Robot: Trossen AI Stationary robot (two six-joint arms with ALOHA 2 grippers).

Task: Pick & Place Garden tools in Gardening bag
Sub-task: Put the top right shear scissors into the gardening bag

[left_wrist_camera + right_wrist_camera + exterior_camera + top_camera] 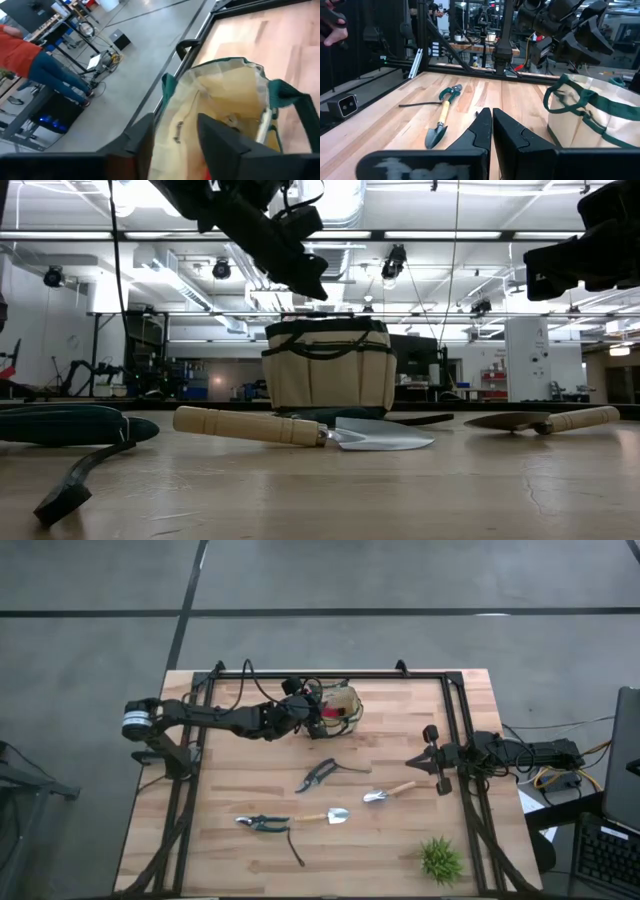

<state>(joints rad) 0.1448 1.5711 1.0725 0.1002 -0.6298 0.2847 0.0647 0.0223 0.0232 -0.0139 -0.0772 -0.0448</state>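
Observation:
The tan gardening bag with green trim stands upright on its base at the far middle of the table; it also shows in the low view. My left gripper hovers open over the bag's mouth, clear of the rim. A small red item shows in the mouth under the fingers. Dark shears, two trowels and green-handled pruners lie flat on the table. My right gripper is shut and empty at the right side.
A green spiky plant stands near the front right corner. A dark frame rail runs around the table. A person in a red top stands beyond the table. Bare wood lies between the bag and the shears.

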